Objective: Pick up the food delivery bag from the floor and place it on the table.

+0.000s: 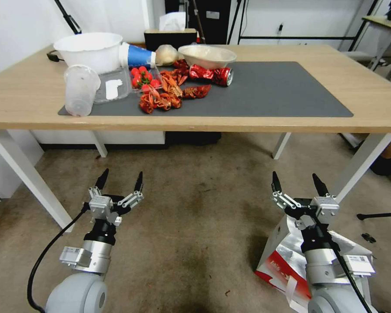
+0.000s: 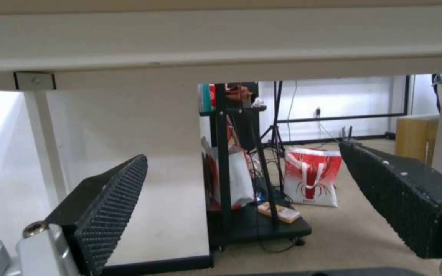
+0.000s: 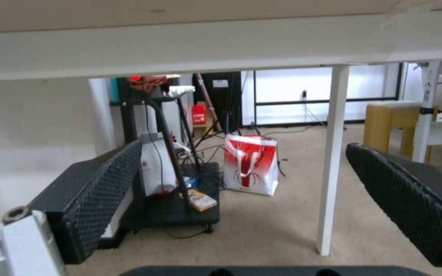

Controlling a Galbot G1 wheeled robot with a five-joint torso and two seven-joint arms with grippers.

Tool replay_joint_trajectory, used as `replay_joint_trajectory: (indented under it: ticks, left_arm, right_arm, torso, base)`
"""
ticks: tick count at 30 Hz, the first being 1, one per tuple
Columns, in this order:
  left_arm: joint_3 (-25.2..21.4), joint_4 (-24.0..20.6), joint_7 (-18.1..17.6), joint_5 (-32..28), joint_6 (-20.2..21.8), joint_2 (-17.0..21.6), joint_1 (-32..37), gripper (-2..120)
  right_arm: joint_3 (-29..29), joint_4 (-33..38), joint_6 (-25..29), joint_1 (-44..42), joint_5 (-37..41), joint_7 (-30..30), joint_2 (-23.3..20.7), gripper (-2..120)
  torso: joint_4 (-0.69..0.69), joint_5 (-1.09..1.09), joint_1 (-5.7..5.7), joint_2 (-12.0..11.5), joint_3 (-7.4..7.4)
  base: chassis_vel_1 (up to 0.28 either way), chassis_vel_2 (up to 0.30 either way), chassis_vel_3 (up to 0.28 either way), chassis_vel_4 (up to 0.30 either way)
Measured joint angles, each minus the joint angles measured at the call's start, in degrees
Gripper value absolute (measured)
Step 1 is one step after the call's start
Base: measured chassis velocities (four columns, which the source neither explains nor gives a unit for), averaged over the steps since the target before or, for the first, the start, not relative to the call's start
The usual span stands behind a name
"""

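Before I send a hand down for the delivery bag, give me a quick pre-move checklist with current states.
1. Food delivery bag located: ok, on the floor under the right arm, open top showing foil.
2. Right hand open and empty: ok, held forward above the bag.
3. Left hand open and empty: ok, over bare carpet.
4. Handles reachable: cannot tell, the arm covers most of the bag.
5. Landing spot on the table: ok, the right half of the mat is bare.
6. Crayfish shells out of the way: ok, on the mat's left.
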Motion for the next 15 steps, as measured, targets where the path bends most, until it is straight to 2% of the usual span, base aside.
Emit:
replay_joint_trajectory:
  ticks: [15]
  left_arm:
    - [-0.01, 0.25, -0.24, 0.09, -0.55, -0.11, 0.11, 95]
  right_arm:
    - [0.59, 0.04, 0.43, 0.03, 0.80, 0.18, 0.06, 100]
  torso:
    - [0.00, 0.00, -0.96, -3.95, -3.00]
  base:
    - [0.000, 0.000, 0.000, 0.000]
